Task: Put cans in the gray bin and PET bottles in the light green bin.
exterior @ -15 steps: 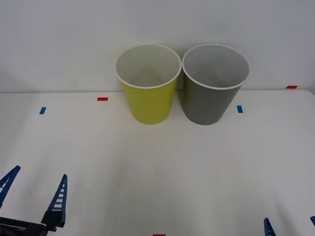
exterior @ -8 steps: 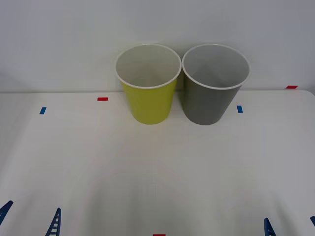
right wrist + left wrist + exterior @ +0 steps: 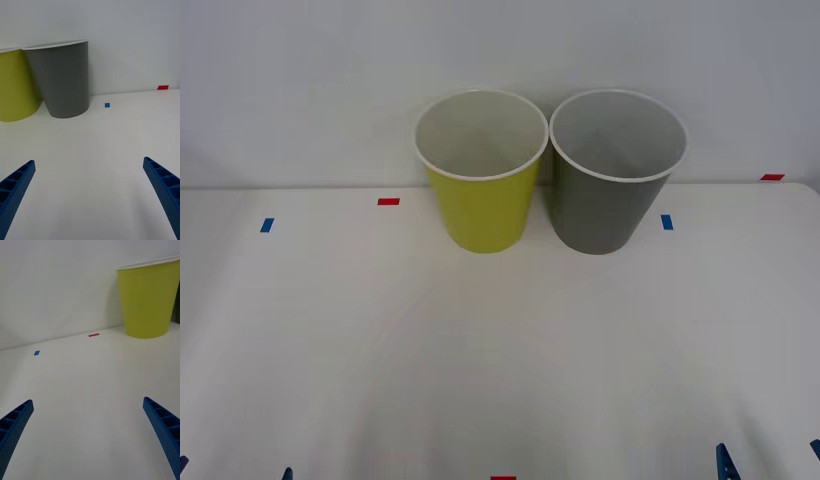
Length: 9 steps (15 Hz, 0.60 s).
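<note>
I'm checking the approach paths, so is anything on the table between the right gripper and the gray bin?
Nothing visible. The right gripper, jaws open, faces bare white table up to the gray bin, with the light green bin beside it.

Plain pale gray wall behind, meeting a white table along a straight edge. Small red tape marks, blue tape squares. Soft, even lighting, faint shadows.
</note>
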Each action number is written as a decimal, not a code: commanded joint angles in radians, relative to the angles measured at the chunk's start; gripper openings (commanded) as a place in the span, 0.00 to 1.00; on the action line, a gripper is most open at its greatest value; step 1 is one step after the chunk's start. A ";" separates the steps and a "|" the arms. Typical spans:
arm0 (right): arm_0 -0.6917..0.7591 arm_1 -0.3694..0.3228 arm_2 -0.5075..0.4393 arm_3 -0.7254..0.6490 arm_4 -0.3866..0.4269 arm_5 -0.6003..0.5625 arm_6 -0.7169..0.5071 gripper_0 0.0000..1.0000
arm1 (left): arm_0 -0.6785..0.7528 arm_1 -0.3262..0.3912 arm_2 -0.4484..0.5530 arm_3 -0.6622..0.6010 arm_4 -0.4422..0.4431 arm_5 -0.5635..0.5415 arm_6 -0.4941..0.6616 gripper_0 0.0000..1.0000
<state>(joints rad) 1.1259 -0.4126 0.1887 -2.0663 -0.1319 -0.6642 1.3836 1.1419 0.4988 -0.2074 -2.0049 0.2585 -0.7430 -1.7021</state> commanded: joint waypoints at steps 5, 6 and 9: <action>0.000 0.000 0.000 0.000 0.000 0.000 0.000 1.00 | 0.001 0.000 0.000 0.000 -0.001 0.001 -0.001 1.00; 0.000 0.000 0.000 0.000 0.000 0.000 0.000 1.00 | 0.001 0.000 0.000 0.000 -0.001 0.001 -0.001 1.00; 0.000 0.000 0.000 0.000 0.000 0.000 0.000 1.00 | 0.001 0.000 0.000 0.000 -0.001 0.001 -0.001 1.00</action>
<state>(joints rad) 1.1259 -0.4126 0.1887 -2.0663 -0.1319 -0.6642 1.3837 1.1428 0.4986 -0.2072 -2.0049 0.2576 -0.7429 -1.7026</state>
